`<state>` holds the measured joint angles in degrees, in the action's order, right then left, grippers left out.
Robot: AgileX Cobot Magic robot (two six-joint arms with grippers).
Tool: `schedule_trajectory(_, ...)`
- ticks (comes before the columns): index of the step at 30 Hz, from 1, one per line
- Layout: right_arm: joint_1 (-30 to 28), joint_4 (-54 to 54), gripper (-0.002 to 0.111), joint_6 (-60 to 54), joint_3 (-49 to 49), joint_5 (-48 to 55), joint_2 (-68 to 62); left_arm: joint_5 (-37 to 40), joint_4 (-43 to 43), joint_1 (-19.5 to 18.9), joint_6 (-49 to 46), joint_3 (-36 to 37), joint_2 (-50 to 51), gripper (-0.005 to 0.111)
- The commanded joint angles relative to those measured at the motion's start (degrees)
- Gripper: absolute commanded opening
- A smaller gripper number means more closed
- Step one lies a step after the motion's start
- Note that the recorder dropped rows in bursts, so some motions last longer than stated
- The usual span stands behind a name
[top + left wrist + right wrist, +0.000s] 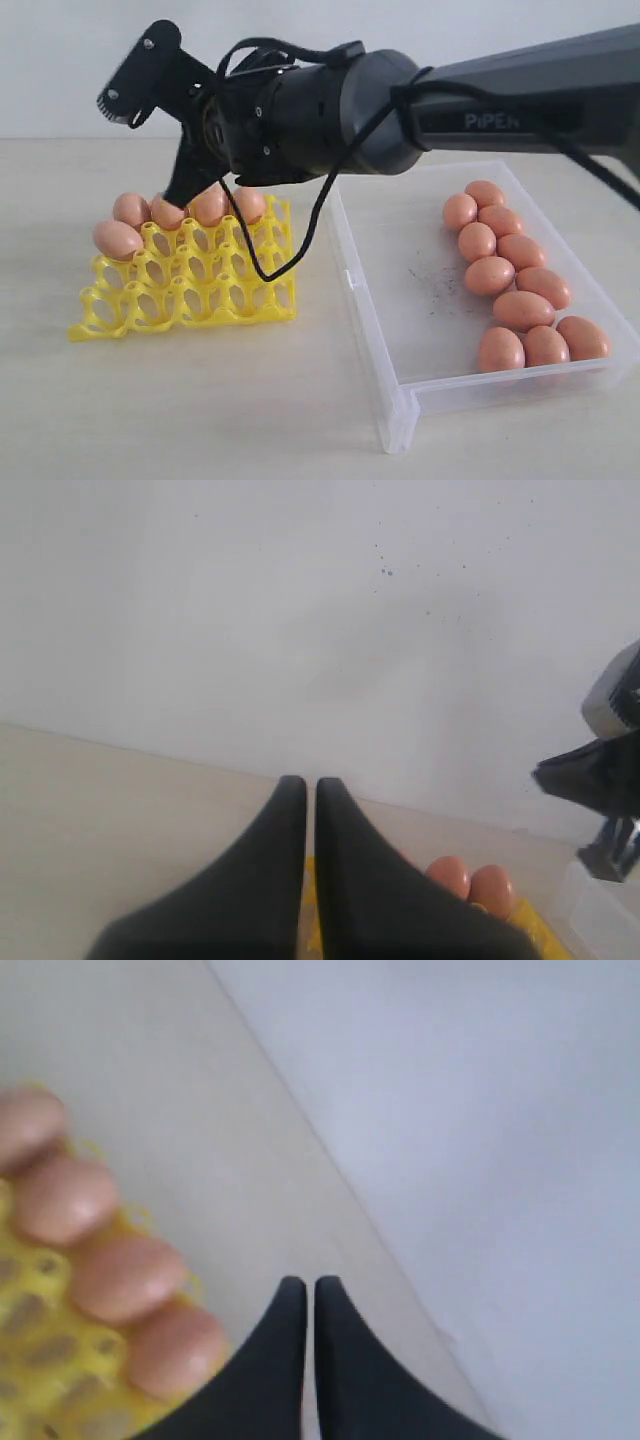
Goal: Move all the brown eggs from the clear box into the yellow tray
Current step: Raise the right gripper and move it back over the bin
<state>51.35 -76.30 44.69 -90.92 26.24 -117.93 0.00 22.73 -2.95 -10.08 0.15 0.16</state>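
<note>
Jaws pressed together and empty, the right gripper (pixel 311 1282) hangs well above the back row of smooth orange-brown eggs (pixel 130 208), five seated in the bright yellow openwork plastic tray (pixel 190 290). Eleven more lie in the clear shallow plastic box (pixel 400 400) on the pale counter (pixel 200 400). The left gripper (pixel 310 780) has its jaws closed too.
</note>
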Motion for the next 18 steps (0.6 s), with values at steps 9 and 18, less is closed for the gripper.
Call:
schedule_trajectory(9,-5.64,113.93,0.000,-97.77,1.27,-22.30,-3.25,0.00,0.19,0.24,-0.52,-0.15,-0.16,0.004)
schedule_trajectory(18,-3.79,121.50,0.000,-103.81,-4.41,-31.03,-13.08,0.00,0.19,0.24,-0.52,-0.15,-0.16,0.004)
